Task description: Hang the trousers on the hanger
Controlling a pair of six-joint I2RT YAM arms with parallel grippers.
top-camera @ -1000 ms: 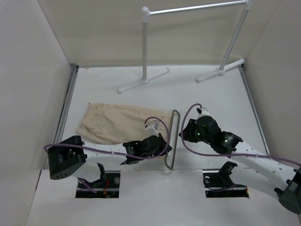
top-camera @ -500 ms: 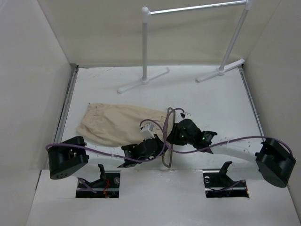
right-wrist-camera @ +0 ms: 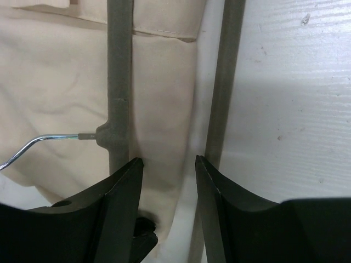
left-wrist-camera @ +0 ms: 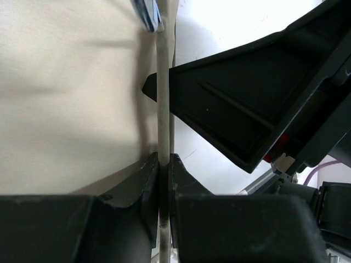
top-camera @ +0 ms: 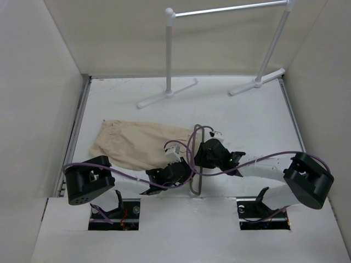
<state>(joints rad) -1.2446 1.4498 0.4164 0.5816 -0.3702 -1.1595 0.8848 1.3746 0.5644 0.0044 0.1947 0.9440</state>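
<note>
The left gripper is clamped on one thin bar of the hanger. The right gripper has its jaws apart over the hanger's two bars, with the trousers showing between them. From above, the wrists hide both sets of fingertips; the hanger lies at the trousers' right end.

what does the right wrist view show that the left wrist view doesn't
Only the right wrist view: both the hanger's bars, with cloth lying between them. Only the left wrist view: the left gripper shut on one bar. Both: the hanger's metal hook, the trousers, the white table and part of the open right gripper.
</note>
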